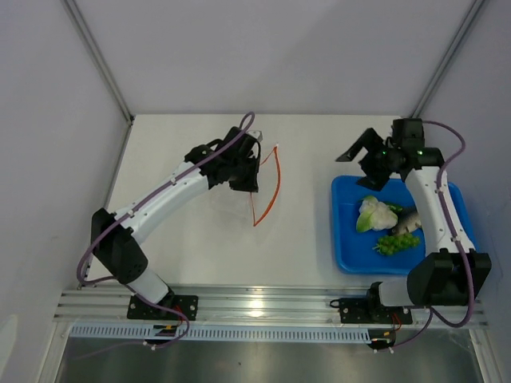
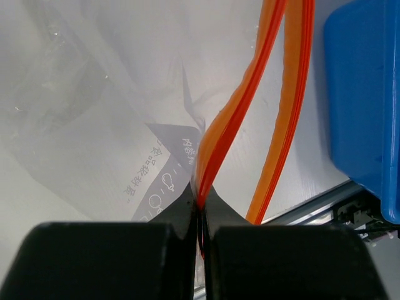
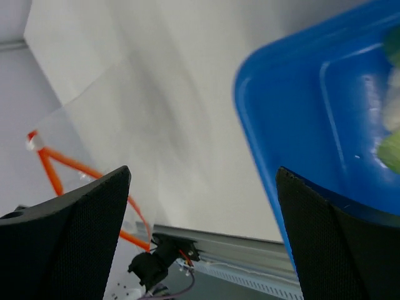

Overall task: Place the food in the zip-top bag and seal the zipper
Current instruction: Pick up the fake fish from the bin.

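Note:
The clear zip-top bag [image 1: 231, 201] hangs from my left gripper above the white table, its mouth held apart. My left gripper [image 1: 251, 182] is shut on one lip of the orange-red zipper [image 1: 274, 187]. In the left wrist view the strip [image 2: 219, 144] bends and twists down into the shut gripper [image 2: 201, 206], and the other lip [image 2: 284, 125] hangs free beside it. My right gripper [image 1: 358, 167] hovers open and empty over the blue tray's back-left corner, with nothing between its fingers [image 3: 69, 231]. The food stays in the tray: a pale leafy piece [image 1: 375, 214] and green round bits [image 1: 397, 243].
The blue tray [image 1: 347, 239] sits at the right, near the right arm's base, and shows in both wrist views [image 2: 362, 106] [image 3: 294, 119]. A grey piece [image 1: 409, 219] lies in it beside the arm. An aluminium rail [image 1: 263, 302] runs along the near edge.

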You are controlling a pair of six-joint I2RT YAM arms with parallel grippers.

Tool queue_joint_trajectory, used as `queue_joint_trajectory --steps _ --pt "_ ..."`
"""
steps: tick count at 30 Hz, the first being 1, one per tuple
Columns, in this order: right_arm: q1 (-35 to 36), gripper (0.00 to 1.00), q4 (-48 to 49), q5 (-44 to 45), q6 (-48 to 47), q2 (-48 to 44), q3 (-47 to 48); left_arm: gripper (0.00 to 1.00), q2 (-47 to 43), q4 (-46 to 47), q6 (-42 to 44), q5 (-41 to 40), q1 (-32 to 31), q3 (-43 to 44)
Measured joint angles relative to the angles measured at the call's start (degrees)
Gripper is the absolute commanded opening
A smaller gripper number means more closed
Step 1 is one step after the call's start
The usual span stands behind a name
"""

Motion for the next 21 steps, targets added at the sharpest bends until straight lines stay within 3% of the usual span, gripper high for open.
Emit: queue_joint_trajectory --steps 2,13,21 --pt "-4.9 0.99 -2.27 1.68 -0.39 -1.66 -2.34 0.01 -1.36 1.14 0.98 0.52 0.28 -1.84" --pt "-16.44 0.99 -10.62 13.79 -7.48 -7.41 -0.57 0.01 -7.89 5.88 6.05 4.42 2.14 -9.57" --pt "-25.16 0.94 -11.13 18.21 -8.87 -7.32 -4.68 0.01 -12.02 8.61 9.99 9.9 3.19 -14.49"
